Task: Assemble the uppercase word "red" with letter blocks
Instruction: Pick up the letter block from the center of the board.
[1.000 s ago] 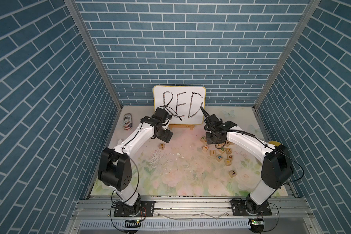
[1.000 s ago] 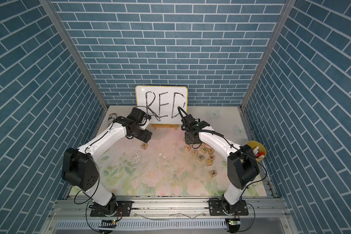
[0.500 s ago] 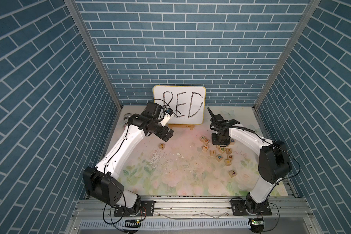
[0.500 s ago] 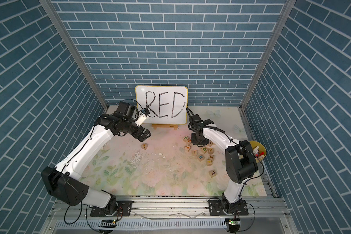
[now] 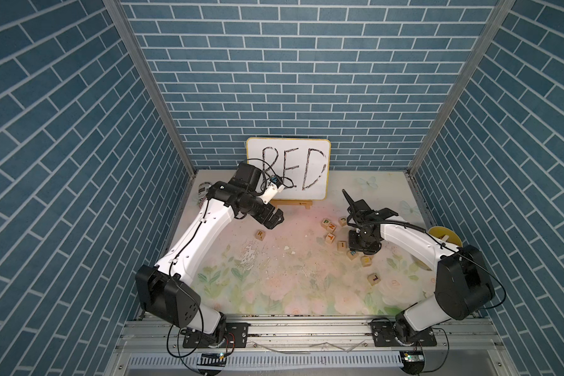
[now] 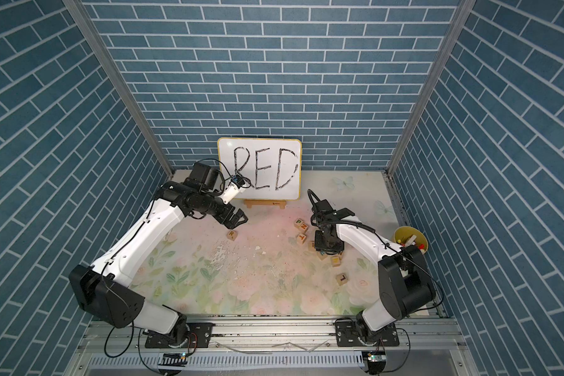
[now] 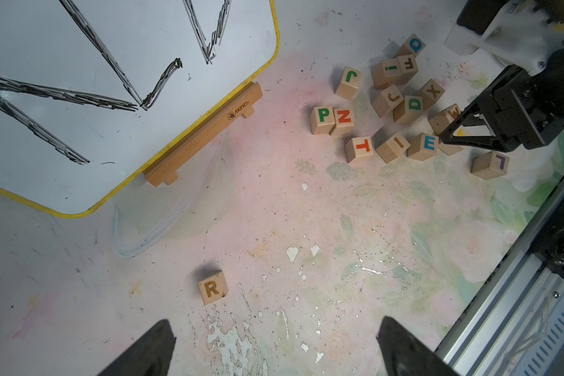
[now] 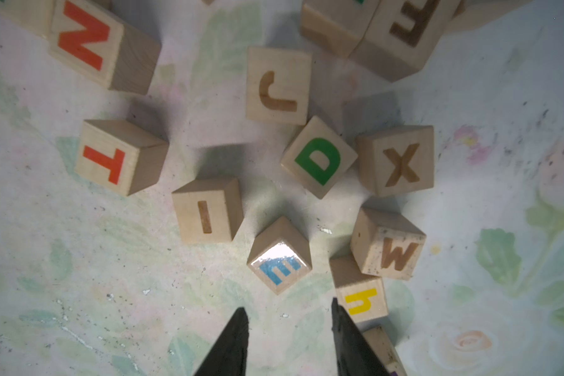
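The R letter block (image 5: 260,234) (image 6: 232,235) (image 7: 213,287) lies alone on the mat, left of the pile. My left gripper (image 5: 274,219) (image 7: 275,328) hangs above and just beside it, open wide and empty. In the pile at the right, a block with a blue E (image 8: 280,257) (image 7: 424,146) sits tilted just ahead of my right gripper (image 8: 288,309) (image 5: 360,249). That gripper points down over the pile, open a little, with nothing between its fingers. A green D block (image 8: 319,158) (image 7: 410,109) lies just beyond the E. The word "red" is not formed.
Other cubes crowd the E: I (image 8: 205,211), W (image 8: 391,247), yellow h (image 8: 360,299), X (image 8: 401,162), J, T, N, P. A white board (image 5: 288,167) reading RED stands at the back. A yellow bowl (image 5: 445,236) sits at the right edge and a can (image 5: 204,192) at the back left.
My right gripper has moved forward and down from the back onto the pile of blocks. The left arm has shifted its pose while its gripper stays near the R block.
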{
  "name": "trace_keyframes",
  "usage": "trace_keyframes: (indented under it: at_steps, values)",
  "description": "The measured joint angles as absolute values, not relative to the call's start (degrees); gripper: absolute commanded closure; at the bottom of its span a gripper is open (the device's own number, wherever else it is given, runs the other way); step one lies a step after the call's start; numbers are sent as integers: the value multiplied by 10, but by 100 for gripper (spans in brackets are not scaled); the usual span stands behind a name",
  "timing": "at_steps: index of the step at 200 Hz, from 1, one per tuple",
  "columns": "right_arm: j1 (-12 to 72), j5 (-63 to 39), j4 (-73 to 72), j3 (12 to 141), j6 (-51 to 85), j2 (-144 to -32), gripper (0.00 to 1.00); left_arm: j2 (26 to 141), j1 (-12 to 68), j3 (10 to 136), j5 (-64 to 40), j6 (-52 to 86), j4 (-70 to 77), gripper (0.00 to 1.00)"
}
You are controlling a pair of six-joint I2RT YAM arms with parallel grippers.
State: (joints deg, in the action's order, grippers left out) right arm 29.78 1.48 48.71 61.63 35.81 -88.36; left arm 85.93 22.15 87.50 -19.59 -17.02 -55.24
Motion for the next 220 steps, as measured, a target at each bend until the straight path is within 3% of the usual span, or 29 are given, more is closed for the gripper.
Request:
trace_keyframes:
  at_steps: [138,220]
  values:
    - [302,18,456,645,349,-992,54,828,222,815,-191,-172,-541,1]
    - [302,8,449,644,336,-1002,53,827,222,807,-190,-167,-540,1]
